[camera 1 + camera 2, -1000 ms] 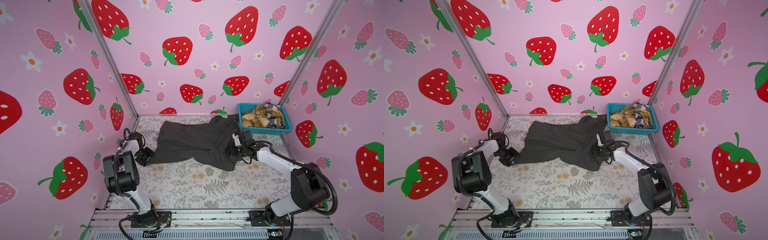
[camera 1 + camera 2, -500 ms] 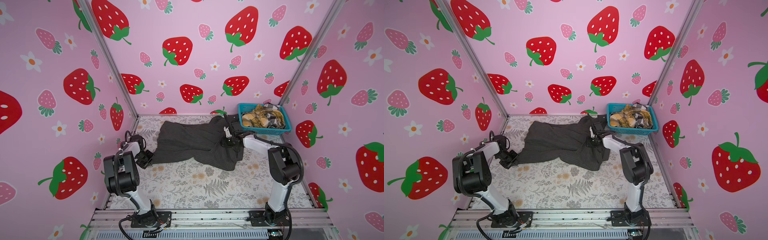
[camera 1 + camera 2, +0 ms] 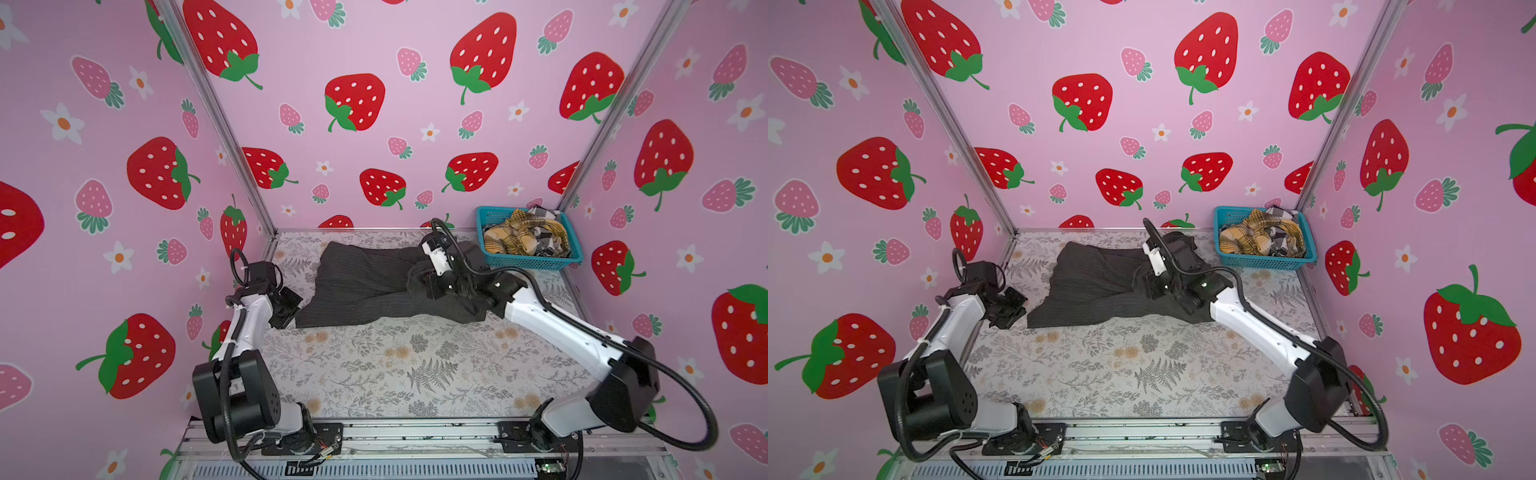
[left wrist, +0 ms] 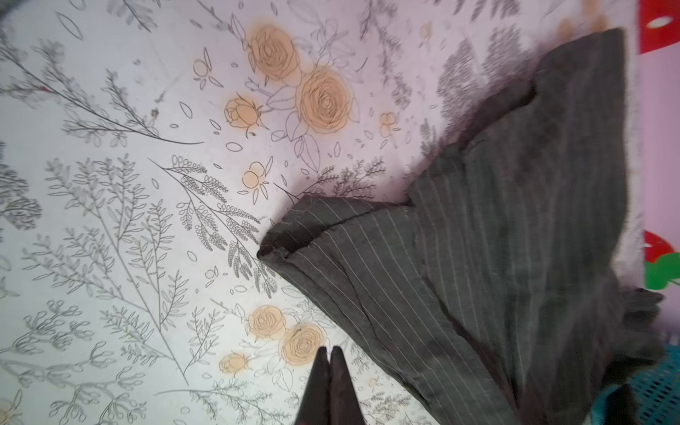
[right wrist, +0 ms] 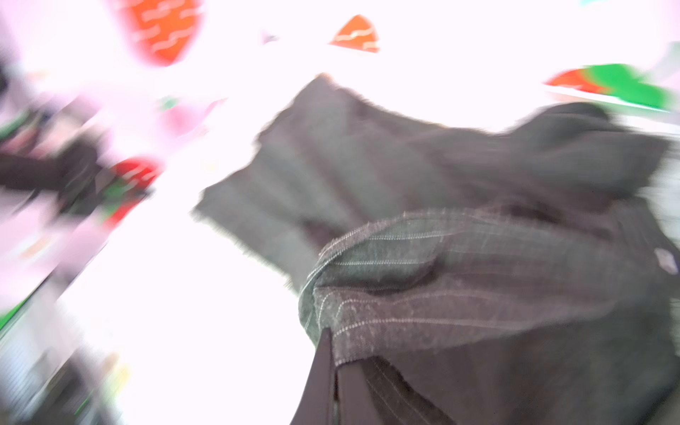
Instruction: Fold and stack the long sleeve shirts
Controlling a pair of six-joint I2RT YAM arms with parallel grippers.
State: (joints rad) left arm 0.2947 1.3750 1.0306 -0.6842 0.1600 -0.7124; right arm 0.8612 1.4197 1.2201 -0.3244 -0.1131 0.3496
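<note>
Hard to make out the right tool (image 3: 419, 282) in both top views, black against the dark folds of the charcoal pinstriped shirt (image 3: 361, 282); smears heavily in the right wrist view, yet shows fingers (image 5: 323, 386) pinched on a hemmed fold of that shirt. Cuts off the left tool (image 4: 328, 353) at the frame edge in the left wrist view, leaving only two tips, pressed together on nothing, over bare floral surface (image 4: 110, 220) just beside the shirt's hem corner. Cannot tell much of the mustard plaid shirt (image 3: 509, 241) from the checked shirt (image 3: 542, 214), crumpled together in the turquoise basket (image 3: 536, 262) at the back right corner. Against a second ago: finds the left tool in the same spot but clenched where parted before, the right tool moved from the shirt's right end toward its middle, cloth bunched beneath. Folds the left arm close at the surface's left edge, wrist bent toward the shirt; stretches the right arm long and low across the surface. Leaves the pinstriped shirt spread over the back half of the surface, near the basket
</note>
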